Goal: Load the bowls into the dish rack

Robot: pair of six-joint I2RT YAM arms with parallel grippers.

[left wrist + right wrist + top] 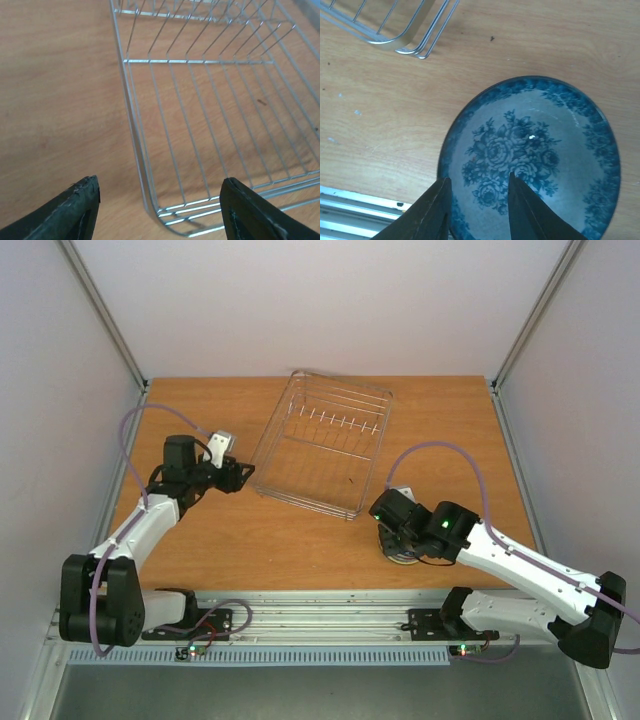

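Got right jaws half-spread hovering above blue bowl (545, 165), left jaws wide and empty; gotta pinch, then lift to dish rack (325, 440).

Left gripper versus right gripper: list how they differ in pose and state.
The left gripper has its jaws wide apart with nothing between them; the right gripper holds its narrower. The left gripper faces a corner of the dish rack; the right gripper hovers above the blue floral bowl. Both have dark fingers and are held well above the wooden table.
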